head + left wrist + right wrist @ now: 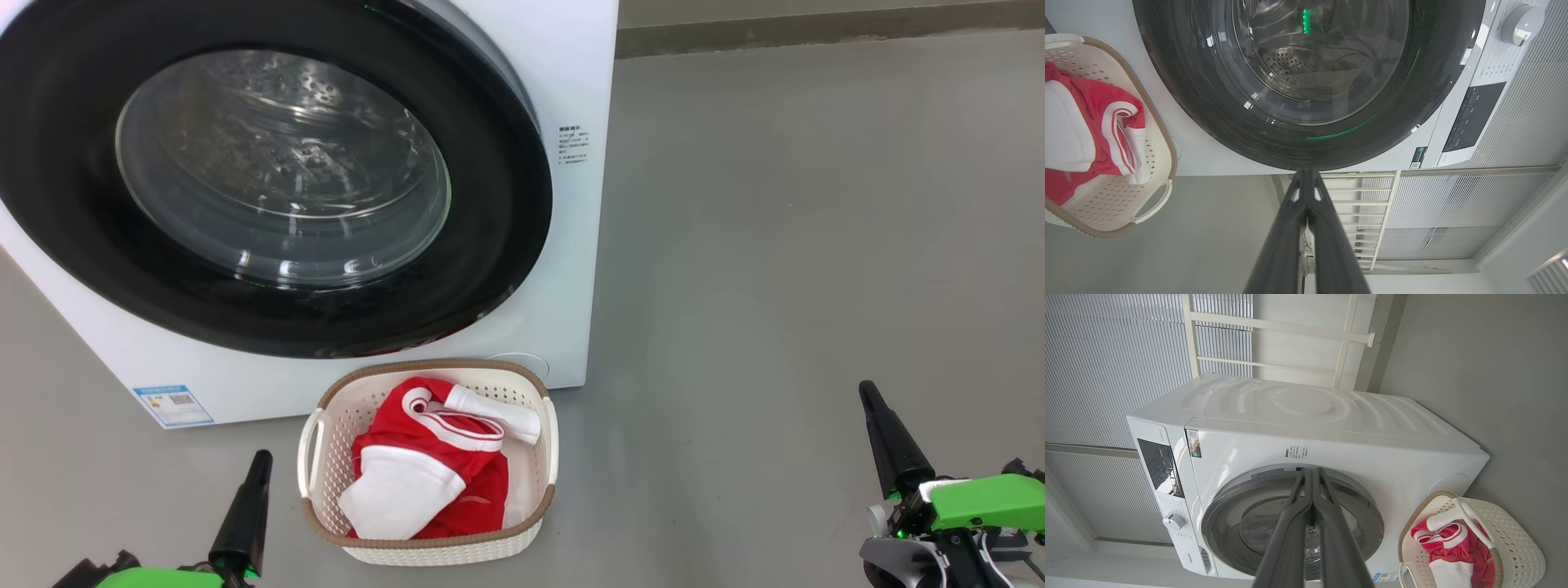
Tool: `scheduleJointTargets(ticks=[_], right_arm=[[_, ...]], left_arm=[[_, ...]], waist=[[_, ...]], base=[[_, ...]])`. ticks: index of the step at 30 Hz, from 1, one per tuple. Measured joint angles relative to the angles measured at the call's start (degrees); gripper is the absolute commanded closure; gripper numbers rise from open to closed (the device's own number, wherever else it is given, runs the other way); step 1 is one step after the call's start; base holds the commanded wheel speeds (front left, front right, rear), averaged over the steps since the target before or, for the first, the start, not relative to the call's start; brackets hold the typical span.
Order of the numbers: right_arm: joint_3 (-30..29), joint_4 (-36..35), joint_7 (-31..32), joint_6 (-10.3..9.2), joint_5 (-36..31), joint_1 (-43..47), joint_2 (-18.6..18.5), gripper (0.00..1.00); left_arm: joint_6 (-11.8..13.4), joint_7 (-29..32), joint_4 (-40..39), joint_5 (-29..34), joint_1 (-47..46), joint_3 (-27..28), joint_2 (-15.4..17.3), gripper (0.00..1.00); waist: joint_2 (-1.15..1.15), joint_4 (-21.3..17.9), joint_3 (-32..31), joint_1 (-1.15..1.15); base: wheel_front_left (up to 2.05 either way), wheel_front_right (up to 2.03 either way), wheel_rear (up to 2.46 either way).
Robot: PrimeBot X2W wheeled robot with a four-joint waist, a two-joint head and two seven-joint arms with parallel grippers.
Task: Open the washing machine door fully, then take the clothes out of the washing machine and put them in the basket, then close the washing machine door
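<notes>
While pressed tight together, left fingers (1286, 237) and right fingers (1292, 539) grip nothing.

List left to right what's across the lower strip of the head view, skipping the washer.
left gripper, shut → basket with the clothes in it → right gripper, shut

Grey floor (775, 245) carries the washing machine (567, 310) and the basket (445, 555).

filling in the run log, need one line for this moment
door: closed | clothes: in basket | left gripper: shut, empty | right gripper: shut, empty
</notes>
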Motion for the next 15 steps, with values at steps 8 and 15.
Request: scheduleJointTargets(ticks=[8, 15], right_arm=[[-0.04, 0.0, 0.01, 0.0, 0.0, 0.0, 0.01, 1.0], [-0.05, 0.0, 0.01, 0.0, 0.0, 0.0, 0.02, 1.0]], left_arm=[[0.0, 0.0, 0.0, 0.0, 0.0, 0.0, 0.0, 1.0], [0.0, 0.0, 0.0, 0.0, 0.0, 0.01, 0.0, 1.0]], waist=[[0.0, 0.0, 0.0, 0.0], [0.0, 0.0, 0.0, 0.0]], base=[[0.0, 0.0, 0.0], [0.0, 0.0, 0.0]])
